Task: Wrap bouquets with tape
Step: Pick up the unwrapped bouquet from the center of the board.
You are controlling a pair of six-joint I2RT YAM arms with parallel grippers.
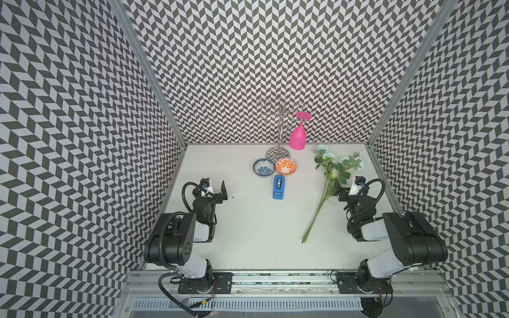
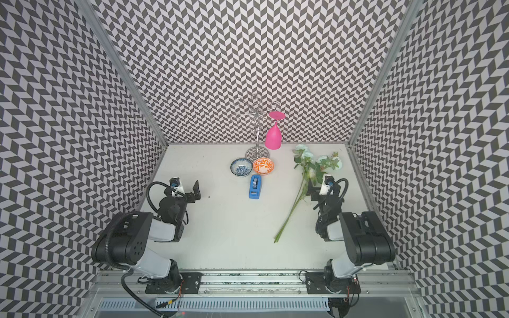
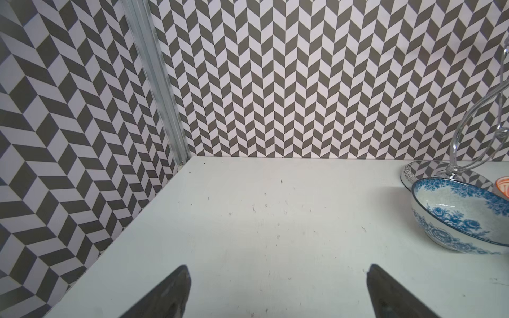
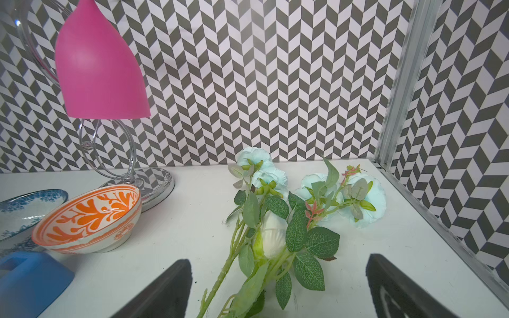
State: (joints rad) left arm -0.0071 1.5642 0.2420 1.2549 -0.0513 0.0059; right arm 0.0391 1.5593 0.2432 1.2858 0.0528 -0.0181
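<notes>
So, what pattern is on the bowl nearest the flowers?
The bowl has an orange leafy pattern on white, clearest in the right wrist view.

The bouquet [image 1: 327, 181] [image 2: 304, 179] lies flat on the white tabletop [image 1: 248, 220], on its right side. Its pale blue-white blooms [image 4: 366, 198] and green leaves fan out near the back wall, one cream bud lower among the leaves. The long thin green stems [image 1: 316, 214] run close together, slanting toward the front and the middle, loose and unwrapped. The blue tape dispenser [image 1: 279, 187] [image 2: 255, 187] rests mid-tabletop, lengthwise front to back, roll at the far end, well apart from the stems.
</notes>
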